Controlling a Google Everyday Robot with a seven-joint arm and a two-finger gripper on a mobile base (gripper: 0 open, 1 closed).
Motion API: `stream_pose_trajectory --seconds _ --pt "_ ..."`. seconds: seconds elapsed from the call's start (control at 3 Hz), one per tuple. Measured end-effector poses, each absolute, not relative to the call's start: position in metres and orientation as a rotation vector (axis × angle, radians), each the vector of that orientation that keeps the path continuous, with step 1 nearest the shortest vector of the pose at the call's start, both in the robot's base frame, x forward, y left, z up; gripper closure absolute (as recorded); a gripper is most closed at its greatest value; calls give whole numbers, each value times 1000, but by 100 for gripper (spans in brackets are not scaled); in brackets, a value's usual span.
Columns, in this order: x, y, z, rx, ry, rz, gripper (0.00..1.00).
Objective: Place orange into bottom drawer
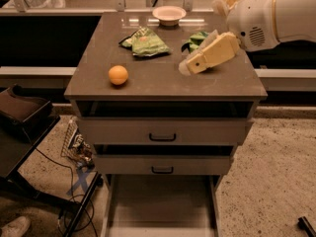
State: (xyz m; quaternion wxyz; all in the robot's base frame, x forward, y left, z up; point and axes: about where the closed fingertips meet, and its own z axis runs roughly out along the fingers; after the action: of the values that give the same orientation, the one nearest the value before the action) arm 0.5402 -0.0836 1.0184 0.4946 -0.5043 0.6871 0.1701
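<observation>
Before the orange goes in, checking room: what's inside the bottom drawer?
Only bare grey floor shows in the bottom drawer; its back is hidden. The gripper hovers above the tabletop.

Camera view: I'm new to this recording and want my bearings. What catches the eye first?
The pale gripper hovers over the right of the cabinet top, in front of a green snack bag. An orange sits alone near the top's front left edge. Below, the bottom drawer stands pulled out.
</observation>
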Motion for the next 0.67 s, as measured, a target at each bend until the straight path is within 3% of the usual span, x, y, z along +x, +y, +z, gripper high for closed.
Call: stream_pose_trajectory --seconds 0.67 --pt "595 -14 958 -1209 1626 553 0"
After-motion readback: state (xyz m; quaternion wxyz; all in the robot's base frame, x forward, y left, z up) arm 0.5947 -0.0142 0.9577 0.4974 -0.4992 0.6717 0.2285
